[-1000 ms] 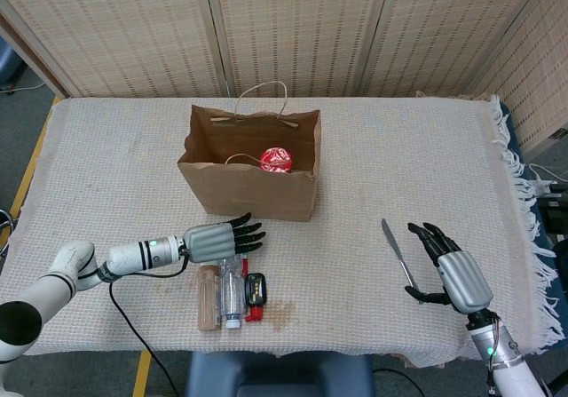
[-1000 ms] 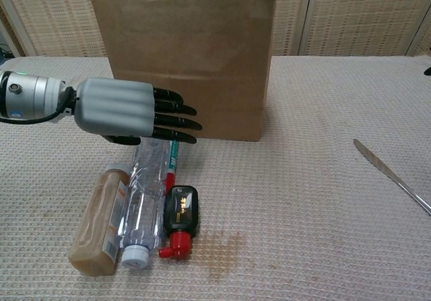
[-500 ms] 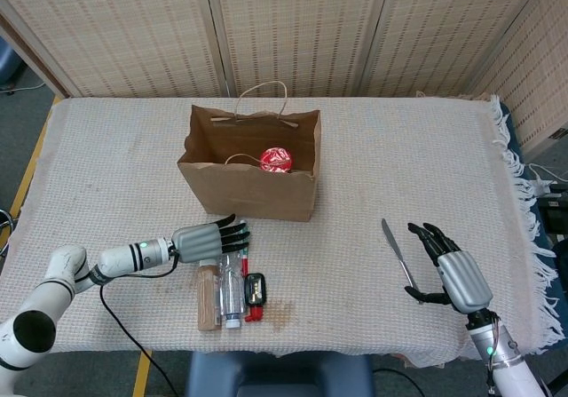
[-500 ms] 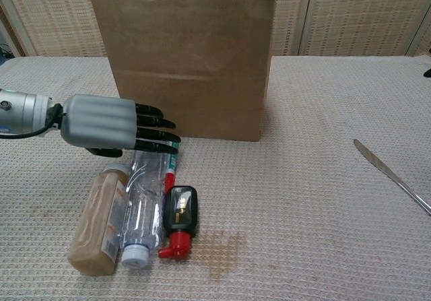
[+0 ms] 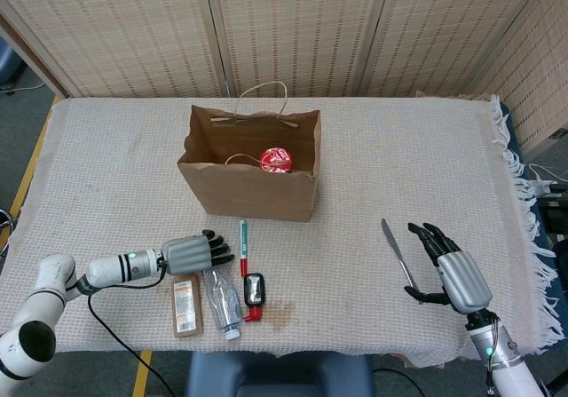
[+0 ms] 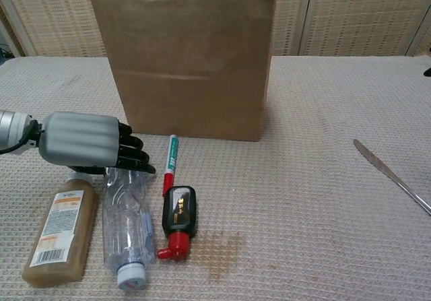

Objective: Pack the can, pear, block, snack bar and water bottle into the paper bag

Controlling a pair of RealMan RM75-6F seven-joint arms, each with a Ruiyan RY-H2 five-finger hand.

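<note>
Woven screens back a cloth-covered table [image 5: 106,148]. Landmark: paper bag [image 5: 251,170], standing open, red-topped can [image 5: 275,159] inside. In front of bag lie water bottle [image 6: 126,221], brown bottle [image 6: 62,226], marker [image 6: 169,163] and small black bottle [image 6: 179,215]. Left hand [image 6: 84,141] hangs just above the water bottle's base, fingers curled, holding nothing. Right hand [image 5: 446,271], far right of bag beside a knife [image 5: 398,253], is empty, fingers spread. Likely step: bottle pickup; next, close fingers around its body.

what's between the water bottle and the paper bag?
In the chest view, the left hand sits over the water bottle's base end; beyond its fingertips, the marker reaches toward the paper bag.
</note>
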